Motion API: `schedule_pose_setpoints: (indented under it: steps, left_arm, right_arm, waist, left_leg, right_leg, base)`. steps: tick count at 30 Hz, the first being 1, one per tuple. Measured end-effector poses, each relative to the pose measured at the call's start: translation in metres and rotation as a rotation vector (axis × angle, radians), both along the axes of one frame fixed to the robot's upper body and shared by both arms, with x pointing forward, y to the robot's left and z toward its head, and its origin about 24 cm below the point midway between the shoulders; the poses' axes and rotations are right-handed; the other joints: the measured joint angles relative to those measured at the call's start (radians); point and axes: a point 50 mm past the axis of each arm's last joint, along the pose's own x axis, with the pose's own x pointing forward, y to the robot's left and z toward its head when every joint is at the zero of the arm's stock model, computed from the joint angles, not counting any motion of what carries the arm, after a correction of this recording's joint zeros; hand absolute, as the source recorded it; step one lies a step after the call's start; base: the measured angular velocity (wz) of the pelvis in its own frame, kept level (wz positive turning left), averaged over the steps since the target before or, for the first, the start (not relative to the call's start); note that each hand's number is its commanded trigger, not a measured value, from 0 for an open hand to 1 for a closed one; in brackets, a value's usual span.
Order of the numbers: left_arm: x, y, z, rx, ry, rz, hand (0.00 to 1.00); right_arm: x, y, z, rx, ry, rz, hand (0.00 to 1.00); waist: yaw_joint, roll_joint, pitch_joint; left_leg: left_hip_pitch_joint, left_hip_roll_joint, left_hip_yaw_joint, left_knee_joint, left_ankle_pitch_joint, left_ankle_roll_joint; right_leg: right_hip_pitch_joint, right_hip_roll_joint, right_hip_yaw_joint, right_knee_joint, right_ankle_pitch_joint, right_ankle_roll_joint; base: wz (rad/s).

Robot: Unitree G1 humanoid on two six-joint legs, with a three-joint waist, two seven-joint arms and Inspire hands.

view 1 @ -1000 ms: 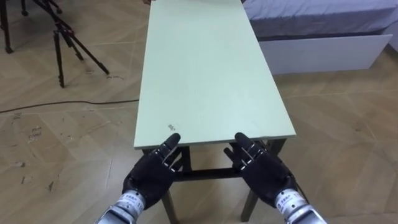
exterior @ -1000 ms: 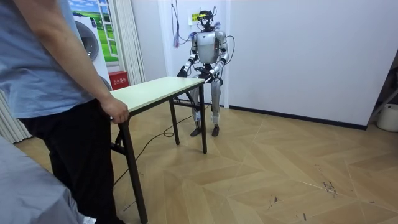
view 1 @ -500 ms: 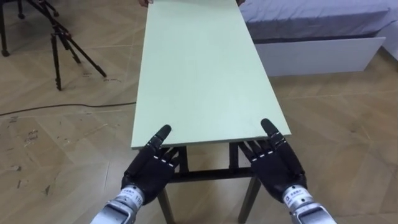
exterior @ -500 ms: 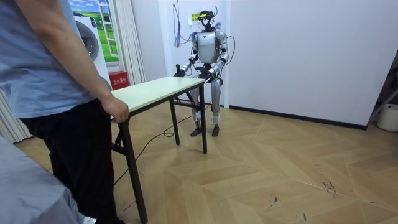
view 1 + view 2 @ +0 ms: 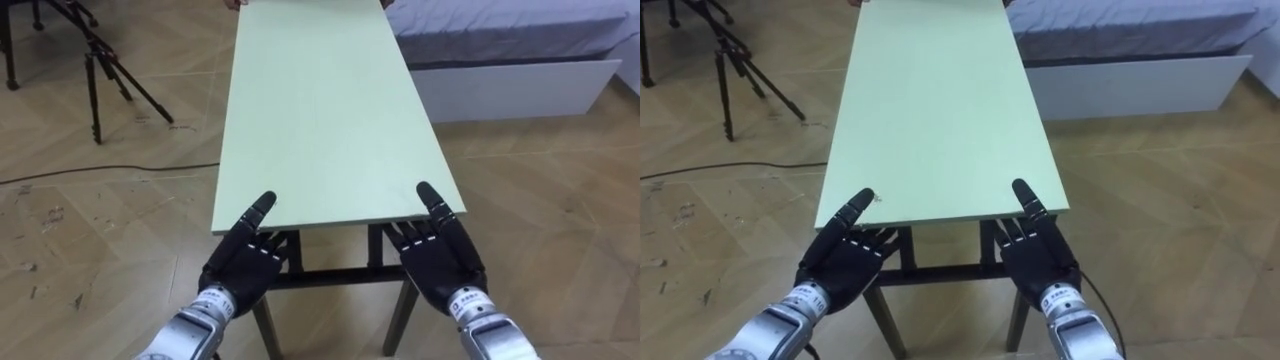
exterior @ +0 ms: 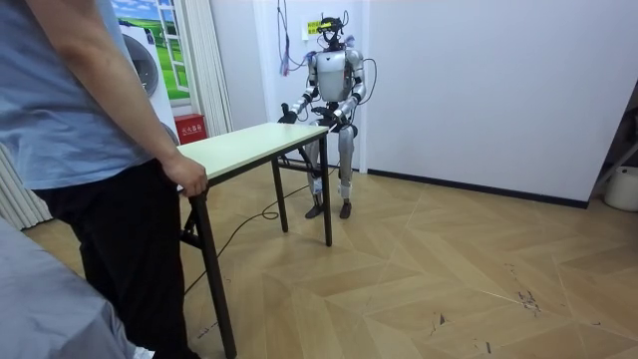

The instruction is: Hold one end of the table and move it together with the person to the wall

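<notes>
Table runs lengthwise ahead of the robot. Left hand and right hand at near-end corners; person at far end. Tripod left, bed right.

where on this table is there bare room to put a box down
The tabletop is bare end to end, between the left hand and right hand at the near edge and the person's hand at the far end. Crowded at those ends.

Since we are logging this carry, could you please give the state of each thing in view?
table: level, on the floor.
left hand: at the near edge's left corner, grip unreadable.
right hand: at the near edge's right corner, grip unreadable.
person's hand: resting on the far end.
tripod: standing.
</notes>
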Motion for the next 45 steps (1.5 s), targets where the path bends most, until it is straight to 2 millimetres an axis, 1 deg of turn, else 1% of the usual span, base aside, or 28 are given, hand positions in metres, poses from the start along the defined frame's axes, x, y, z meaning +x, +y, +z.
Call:
schedule_pose_setpoints:
  steps: [4,5,6,7,8,9,13,15,19,23,24,33,45]
  left_arm:
    - [0.001,-0.001,0.001,0.005,0.011,0.0,0.0]
    - [0.002,-0.001,0.002,0.008,0.016,0.001,0.0]
    - [0.002,-0.001,0.002,0.011,0.022,0.001,0.23]
    - [0.003,-0.001,0.003,0.013,0.024,0.001,0.77]
    - [0.003,-0.002,0.004,0.016,0.029,0.001,0.95]
    - [0.004,-0.002,0.005,0.019,0.033,0.003,1.0]
    - [0.007,-0.007,0.006,0.015,0.049,0.011,1.0]
    - [0.009,-0.011,0.008,0.004,0.047,0.018,1.0]
    - [0.009,-0.011,0.007,0.006,0.052,0.017,1.0]
    - [0.008,-0.007,0.002,0.041,0.099,0.055,1.0]
    - [0.007,-0.007,0.002,0.042,0.102,0.056,1.0]
    - [0.007,-0.004,0.0,0.089,0.114,0.068,1.0]
    - [0.006,-0.003,-0.002,0.093,0.119,0.071,1.0]
  right_arm:
    - [0.0,0.0,0.0,0.0,0.002,-0.002,0.0]
    - [0.0,0.001,0.0,-0.001,0.001,-0.005,0.1]
    - [0.0,0.001,-0.001,-0.005,0.001,-0.004,0.41]
    - [0.0,0.001,-0.001,-0.008,0.001,-0.003,1.0]
    - [0.0,0.001,-0.001,-0.013,0.002,-0.002,1.0]
    - [-0.001,0.001,-0.002,-0.018,0.004,-0.002,1.0]
    - [-0.003,-0.001,-0.008,-0.025,0.048,-0.018,1.0]
    - [-0.005,-0.002,-0.012,-0.037,0.083,-0.04,1.0]
    - [-0.006,-0.001,-0.017,-0.048,0.143,-0.045,1.0]
    - [-0.005,0.007,-0.018,-0.058,0.146,-0.004,1.0]
    - [-0.005,0.008,-0.018,-0.058,0.145,-0.003,1.0]
    - [-0.004,0.013,-0.018,-0.054,0.148,0.012,1.0]
    - [-0.004,0.014,-0.019,-0.06,0.151,0.016,1.0]
  waist:
    - [0.0,0.0,0.0]
    - [0.0,0.0,0.0]
    - [-0.002,0.0,0.0001]
    - [-0.003,0.0,0.0002]
    - [-0.001,0.0,0.0006]
    - [0.0,-0.001,0.0009]
    - [0.016,-0.001,0.002]
    - [0.032,-0.005,0.0045]
    - [0.051,-0.007,0.0059]
    - [0.048,-0.022,0.0154]
    - [0.044,-0.024,0.0166]
    - [0.035,-0.022,0.0161]
    - [0.032,-0.02,0.0143]
  left_leg:
    - [0.001,0.0,0.0,0.0,0.0,0.0]
    - [0.001,0.0,0.0,0.0,0.0,0.0]
    - [0.0,0.0,-0.002,0.001,0.0,0.0]
    - [0.0,0.0,-0.003,0.001,0.0,0.0]
    - [-0.001,0.0,-0.003,0.001,0.0,0.0]
    - [-0.001,0.0,-0.003,0.001,0.0,0.0]
    - [-0.005,0.0,-0.004,0.001,0.0,0.0]
    - [-0.019,-0.002,-0.004,0.001,0.001,0.0]
    - [-0.027,0.0,-0.008,0.003,0.001,0.0]
    - [-0.019,0.002,-0.012,0.0,0.001,0.0]
    - [-0.018,0.002,-0.012,-0.001,0.001,0.0]
    - [-0.017,0.003,-0.018,-0.003,0.001,0.0]
    - [-0.014,0.002,-0.02,-0.004,0.001,0.0]
  right_leg:
    - [0.002,0.0,0.0,0.0,0.0,0.0]
    - [0.001,0.0,0.0,0.0,0.0,0.0]
    - [0.002,-0.001,-0.003,-0.001,0.0,0.0]
    - [0.002,-0.001,-0.004,-0.001,0.0,0.0]
    - [0.001,0.0,-0.003,-0.001,0.0,0.0]
    - [-0.001,0.0,-0.003,-0.001,0.0,0.0]
    - [-0.005,0.0,-0.003,0.002,0.0,0.0]
    - [-0.024,-0.001,-0.001,0.005,0.0,0.0]
    - [-0.032,-0.001,-0.006,0.001,0.0,0.0]
    - [-0.023,0.001,-0.006,-0.012,0.0,0.0]
    - [-0.02,0.001,-0.008,-0.02,0.001,0.0]
    - [-0.018,0.001,-0.012,-0.02,0.0,0.0]
    - [-0.017,0.001,-0.012,-0.018,0.0,0.0]
  base:
    - [0.0]
    - [0.0]
    - [0.0]
    - [0.0]
    - [0.0]
    - [0.0]
    - [0.0]
    - [-0.02]
    - [0.0]
    - [-0.12]
    - [-0.05]
    - [0.0]
    - [0.0]
